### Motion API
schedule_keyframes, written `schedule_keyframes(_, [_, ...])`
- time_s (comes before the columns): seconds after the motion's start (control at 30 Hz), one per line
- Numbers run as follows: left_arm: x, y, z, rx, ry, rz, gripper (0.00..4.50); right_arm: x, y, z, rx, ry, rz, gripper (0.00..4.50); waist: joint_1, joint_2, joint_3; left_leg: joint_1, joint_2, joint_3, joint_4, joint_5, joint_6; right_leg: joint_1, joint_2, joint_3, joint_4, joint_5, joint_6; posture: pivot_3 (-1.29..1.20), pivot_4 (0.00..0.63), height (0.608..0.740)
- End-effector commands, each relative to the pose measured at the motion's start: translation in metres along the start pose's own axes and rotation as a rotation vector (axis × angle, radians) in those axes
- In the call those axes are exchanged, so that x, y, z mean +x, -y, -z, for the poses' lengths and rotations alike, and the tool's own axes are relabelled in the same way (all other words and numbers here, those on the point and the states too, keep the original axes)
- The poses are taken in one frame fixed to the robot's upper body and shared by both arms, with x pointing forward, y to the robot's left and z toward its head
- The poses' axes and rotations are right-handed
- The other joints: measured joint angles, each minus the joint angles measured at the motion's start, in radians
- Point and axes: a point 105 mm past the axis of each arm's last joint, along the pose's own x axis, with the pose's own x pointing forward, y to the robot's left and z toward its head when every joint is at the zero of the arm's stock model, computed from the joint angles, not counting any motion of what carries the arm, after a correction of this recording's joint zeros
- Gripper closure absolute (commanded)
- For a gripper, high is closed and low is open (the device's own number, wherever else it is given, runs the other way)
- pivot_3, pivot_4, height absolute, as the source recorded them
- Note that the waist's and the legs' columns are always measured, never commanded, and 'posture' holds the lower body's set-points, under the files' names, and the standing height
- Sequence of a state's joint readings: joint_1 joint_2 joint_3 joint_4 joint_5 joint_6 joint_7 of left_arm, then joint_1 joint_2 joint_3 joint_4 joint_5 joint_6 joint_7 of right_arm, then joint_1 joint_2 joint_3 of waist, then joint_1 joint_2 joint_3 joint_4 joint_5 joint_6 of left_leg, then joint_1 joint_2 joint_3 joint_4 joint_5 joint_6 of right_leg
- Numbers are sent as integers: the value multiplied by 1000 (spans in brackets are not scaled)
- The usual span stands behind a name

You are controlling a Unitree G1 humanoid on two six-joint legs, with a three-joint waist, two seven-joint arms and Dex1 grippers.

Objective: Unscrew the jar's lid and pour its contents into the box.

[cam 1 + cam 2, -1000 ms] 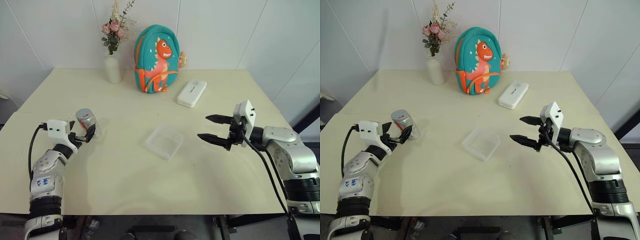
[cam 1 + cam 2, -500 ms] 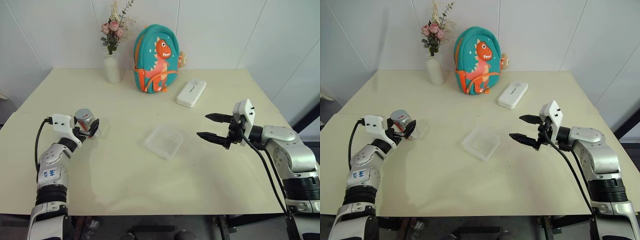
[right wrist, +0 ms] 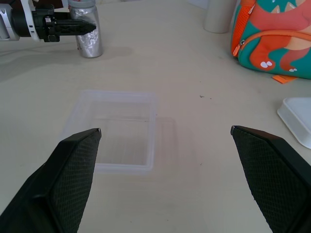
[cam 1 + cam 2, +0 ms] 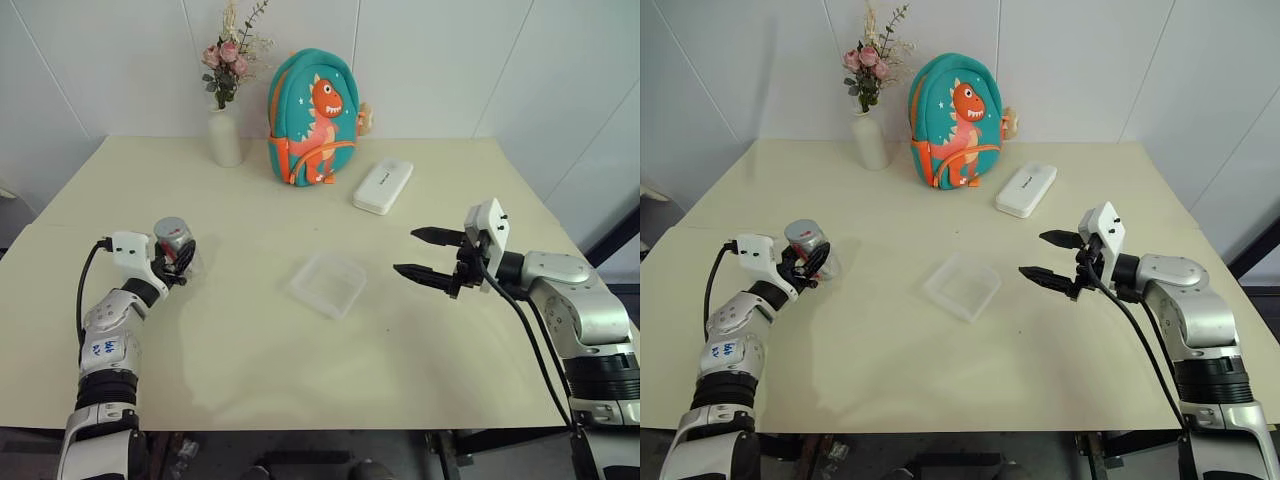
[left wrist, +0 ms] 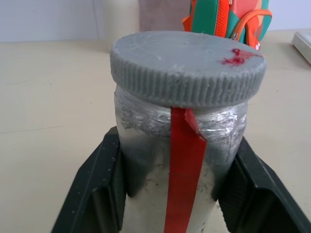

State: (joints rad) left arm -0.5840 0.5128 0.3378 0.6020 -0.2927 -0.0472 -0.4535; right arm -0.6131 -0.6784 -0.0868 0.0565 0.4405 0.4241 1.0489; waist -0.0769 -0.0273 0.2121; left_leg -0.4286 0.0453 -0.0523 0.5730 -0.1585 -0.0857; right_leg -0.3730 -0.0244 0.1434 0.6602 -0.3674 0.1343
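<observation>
The jar (image 4: 176, 244), silvery with a red strip down its side, stands upright on the table's left side, and the grey lid (image 5: 187, 60) is on it. My left gripper (image 4: 181, 258) is shut on the jar, with a black finger (image 5: 97, 189) pressed against each side of the body below the lid. The contents are hidden inside the jar. The clear shallow box (image 4: 328, 283) lies near the table's middle. To its right my right gripper (image 4: 405, 251) hovers above the table, open and holding nothing, pointing toward the box (image 3: 114, 131).
At the back of the table stand a white vase of flowers (image 4: 225, 135) and a teal dinosaur backpack (image 4: 312, 120). A white oblong case (image 4: 383, 186) lies right of the backpack. Bare tabletop lies between jar and box.
My left gripper's fingers, open around the jar before, have closed on its body. The right gripper has not moved.
</observation>
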Motion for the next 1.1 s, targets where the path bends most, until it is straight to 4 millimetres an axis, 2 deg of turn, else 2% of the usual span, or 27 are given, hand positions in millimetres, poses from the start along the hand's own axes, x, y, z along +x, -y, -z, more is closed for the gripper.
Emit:
schedule_keyframes(0.03, [0, 0, -21, 29, 78, 19, 2523, 1, 2, -14, -49, 38, 3, 0, 0, 0, 0, 0, 0, 0, 0, 0, 0, 0, 0, 0, 0, 0, 0, 0, 150, 740])
schedule_keyframes(0.17, [-3, 5, -26, 9, 89, 69, 2523, 0, 4, -19, -67, 48, 10, 0, 0, 0, 0, 0, 0, 0, 0, 0, 0, 0, 0, 0, 0, 0, 0, 0, 150, 740])
schedule_keyframes(0.43, [-4, 48, -57, 40, 87, 412, 2523, 15, -6, -54, -82, 136, -13, 0, -3, 0, 0, -1, 0, 0, -1, 0, 0, -1, 0, 0, 0, 0, 0, 0, 150, 740])
schedule_keyframes(0.6, [1, 78, -78, 19, 82, 634, 2523, 44, -26, -82, 18, 224, -41, 0, -4, 0, 0, -1, 0, 0, 0, 0, 0, -1, 0, 0, 1, 0, 0, 0, 150, 740])
schedule_keyframes(0.77, [2, 105, -91, -13, 62, 834, 2523, 63, -44, -101, 105, 274, -56, 0, -4, 0, 0, -2, 0, -1, -1, 0, 0, -2, 0, 0, 0, 0, 0, 0, 150, 740])
schedule_keyframes(0.93, [0, 132, -100, -24, 30, 1038, 2523, 79, -61, -106, 138, 284, -76, 0, -4, 0, 0, -7, 0, -3, 0, 0, 0, -6, 1, -2, 0, 0, 0, 0, 150, 740])
schedule_keyframes(1.1, [2, 154, -97, 7, 9, 1179, 2523, 92, -70, -114, 167, 306, -99, 0, -4, 0, 0, -8, 0, -3, 0, 0, 0, -7, 1, -2, 0, 0, -1, 0, 150, 740])
